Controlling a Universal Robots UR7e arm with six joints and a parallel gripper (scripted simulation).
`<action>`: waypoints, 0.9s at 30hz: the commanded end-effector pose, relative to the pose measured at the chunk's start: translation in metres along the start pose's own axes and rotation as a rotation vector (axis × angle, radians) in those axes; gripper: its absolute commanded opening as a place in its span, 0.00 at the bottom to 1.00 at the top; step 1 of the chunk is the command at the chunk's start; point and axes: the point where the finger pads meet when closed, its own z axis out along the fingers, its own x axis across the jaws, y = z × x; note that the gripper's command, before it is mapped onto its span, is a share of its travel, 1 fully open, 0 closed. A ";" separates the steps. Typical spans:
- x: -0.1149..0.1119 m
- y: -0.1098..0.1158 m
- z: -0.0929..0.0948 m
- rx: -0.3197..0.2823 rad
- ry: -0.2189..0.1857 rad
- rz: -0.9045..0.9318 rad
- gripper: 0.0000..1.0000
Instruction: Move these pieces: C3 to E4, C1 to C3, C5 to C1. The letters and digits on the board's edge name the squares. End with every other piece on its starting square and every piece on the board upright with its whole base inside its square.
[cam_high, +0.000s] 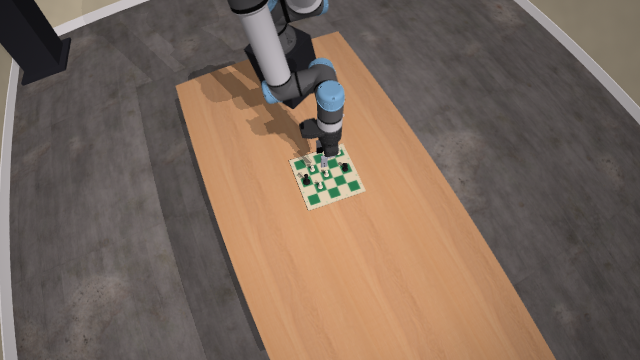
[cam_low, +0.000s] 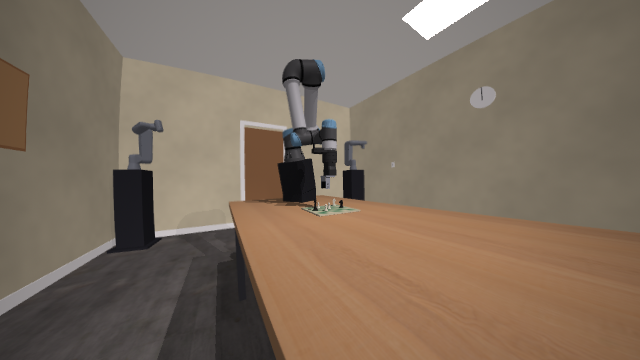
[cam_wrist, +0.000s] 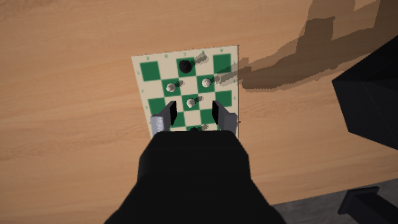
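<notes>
The chessboard (cam_high: 362, 189) (cam_low: 322, 214) (cam_wrist: 135, 60) carries several upright pieces; its edge labels are too small to read. A white piece (cam_high: 326, 174) (cam_wrist: 190, 103) stands on the centre square, C3. A tall black piece (cam_high: 306, 180) (cam_low: 315, 205) (cam_wrist: 185, 66) and a shorter black piece (cam_high: 344, 167) (cam_low: 341, 204) (cam_wrist: 194, 130) stand at opposite ends of its line, on C1 and C5; which is which I cannot tell. My gripper (cam_high: 324, 162) (cam_low: 325, 183) (cam_wrist: 194, 108) is open and empty, well above the board. It hides part of the board in the wrist view.
Two white pieces, one (cam_high: 312, 169) (cam_wrist: 206, 82) and another (cam_high: 320, 185) (cam_wrist: 171, 87), stand diagonally beside the tall black piece. One more white piece (cam_high: 339, 152) (cam_low: 334, 201) stands at the corner near the arm. The board lies on the wooden table (cam_high: 380, 260) (cam_low: 400, 270) (cam_wrist: 65, 110).
</notes>
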 end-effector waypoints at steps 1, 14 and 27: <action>-0.002 0.002 0.002 -0.006 -0.005 -0.160 1.00; -0.006 0.008 0.006 -0.005 -0.006 -0.478 1.00; -0.008 0.013 0.009 -0.004 -0.006 -0.690 1.00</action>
